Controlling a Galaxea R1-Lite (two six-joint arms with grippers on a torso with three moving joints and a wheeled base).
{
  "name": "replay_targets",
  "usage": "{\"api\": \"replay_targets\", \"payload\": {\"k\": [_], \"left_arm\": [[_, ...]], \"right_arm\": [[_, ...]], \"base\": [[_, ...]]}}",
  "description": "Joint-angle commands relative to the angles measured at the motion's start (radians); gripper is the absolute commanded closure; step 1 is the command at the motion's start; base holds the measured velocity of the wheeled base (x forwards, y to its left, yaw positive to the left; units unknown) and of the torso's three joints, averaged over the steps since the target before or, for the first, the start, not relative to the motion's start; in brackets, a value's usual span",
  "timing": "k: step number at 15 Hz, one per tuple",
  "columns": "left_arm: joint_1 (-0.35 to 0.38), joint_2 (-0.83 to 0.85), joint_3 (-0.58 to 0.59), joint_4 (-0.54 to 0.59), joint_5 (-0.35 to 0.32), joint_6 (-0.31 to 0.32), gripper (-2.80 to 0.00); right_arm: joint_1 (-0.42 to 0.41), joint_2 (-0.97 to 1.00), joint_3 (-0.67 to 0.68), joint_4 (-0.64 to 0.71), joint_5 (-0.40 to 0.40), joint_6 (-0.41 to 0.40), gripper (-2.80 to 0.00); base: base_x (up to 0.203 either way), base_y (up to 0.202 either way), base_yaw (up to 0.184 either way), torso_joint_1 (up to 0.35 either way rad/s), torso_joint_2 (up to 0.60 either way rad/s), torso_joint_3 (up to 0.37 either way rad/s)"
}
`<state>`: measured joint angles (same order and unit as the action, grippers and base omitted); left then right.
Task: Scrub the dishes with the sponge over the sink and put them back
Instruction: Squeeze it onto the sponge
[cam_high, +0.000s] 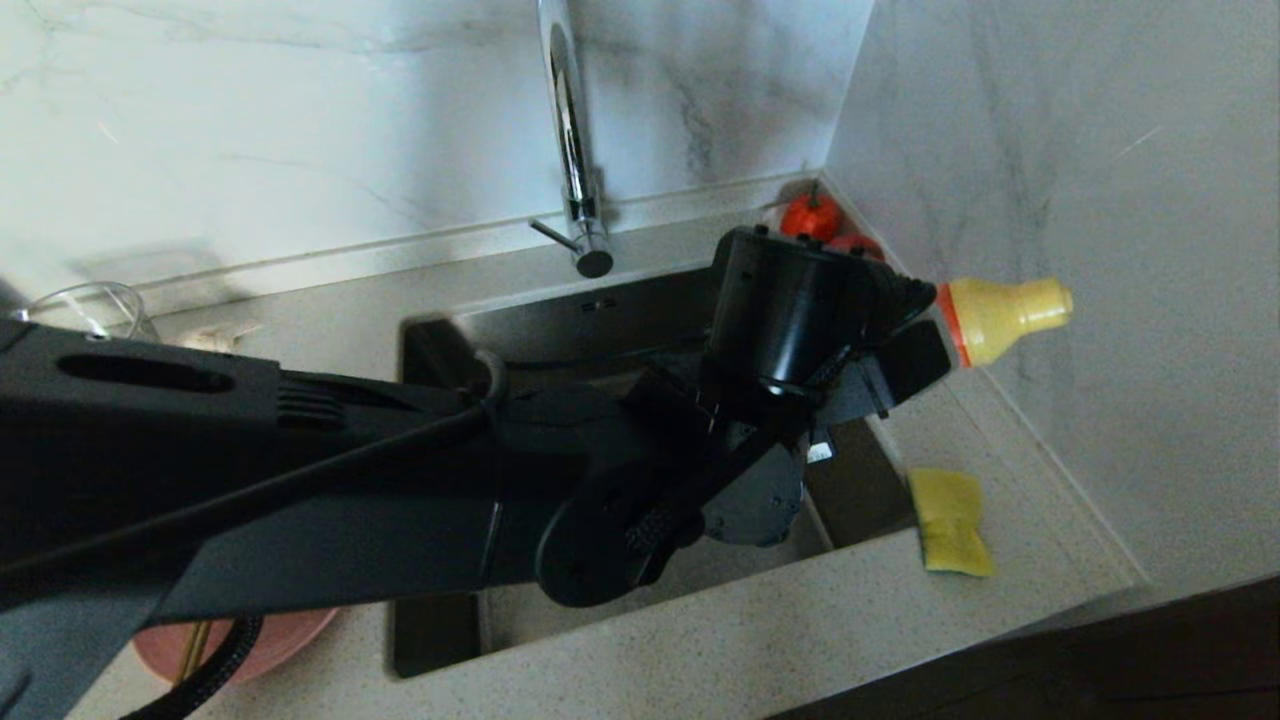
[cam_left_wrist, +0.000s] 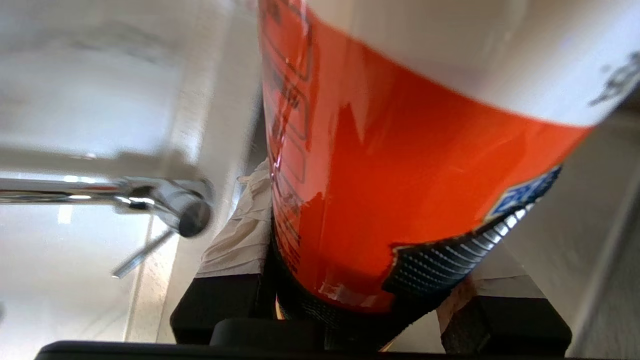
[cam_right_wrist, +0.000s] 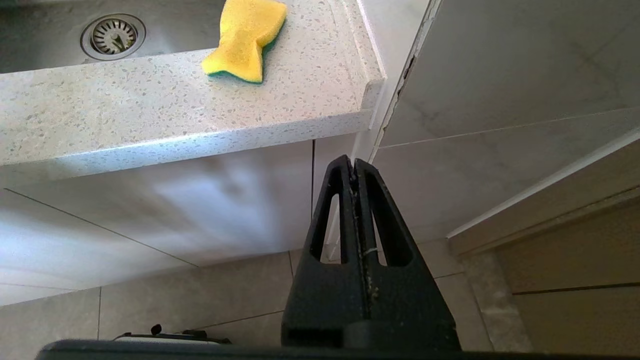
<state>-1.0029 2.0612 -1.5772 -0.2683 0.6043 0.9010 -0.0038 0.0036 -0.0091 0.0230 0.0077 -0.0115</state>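
Observation:
My left gripper (cam_high: 905, 350) reaches across the sink (cam_high: 560, 320) and is shut on an orange detergent bottle (cam_left_wrist: 400, 175). The bottle is tipped sideways, its yellow cap (cam_high: 1005, 312) pointing at the right wall. The padded fingers (cam_left_wrist: 240, 235) press on both sides of it. The yellow sponge (cam_high: 950, 520) with its green face down lies on the counter to the right of the sink, below the bottle; the right wrist view shows the sponge (cam_right_wrist: 245, 37) too. The pink plate (cam_high: 290, 635) with brown chopsticks (cam_high: 193, 645) peeks out under my left arm. My right gripper (cam_right_wrist: 354, 162) hangs shut below the counter edge.
A tall chrome tap (cam_high: 575, 150) stands behind the sink. Red fruit (cam_high: 812, 215) sits in the back right corner. A clear glass bowl (cam_high: 90, 305) stands at the far left. The drain strainer (cam_right_wrist: 113, 36) shows in the basin. Marble walls close the back and right.

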Motion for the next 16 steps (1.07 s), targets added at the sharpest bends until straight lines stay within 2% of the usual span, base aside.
{"api": "replay_targets", "payload": {"k": [1, 4, 8, 14, 16], "left_arm": [[0.000, 0.002, 0.043, -0.003, 0.007, 0.009, 0.00], [-0.002, 0.001, 0.064, -0.007, 0.005, 0.040, 0.00], [-0.005, 0.000, 0.164, -0.092, 0.005, 0.110, 0.00], [-0.022, 0.024, 0.254, -0.139, 0.009, 0.118, 0.00], [-0.021, 0.034, 0.302, -0.199, 0.009, 0.160, 0.00]], "right_arm": [[0.001, -0.001, 0.000, 0.000, 0.000, 0.001, 0.00], [-0.001, -0.001, 0.000, 0.000, 0.000, -0.001, 0.00], [0.000, -0.001, 0.000, 0.000, 0.000, 0.001, 0.00], [-0.001, -0.001, 0.000, 0.000, 0.000, -0.001, 0.00], [0.001, -0.001, 0.000, 0.000, 0.000, 0.000, 0.00]], "base": [[0.000, 0.000, 0.000, 0.000, 0.00, 0.000], [0.000, 0.000, 0.000, 0.000, 0.00, 0.000], [0.000, 0.000, 0.000, 0.000, 0.00, 0.000], [0.000, 0.000, 0.000, 0.000, 0.00, 0.000], [0.000, 0.000, 0.000, 0.000, 0.00, 0.000]]}}
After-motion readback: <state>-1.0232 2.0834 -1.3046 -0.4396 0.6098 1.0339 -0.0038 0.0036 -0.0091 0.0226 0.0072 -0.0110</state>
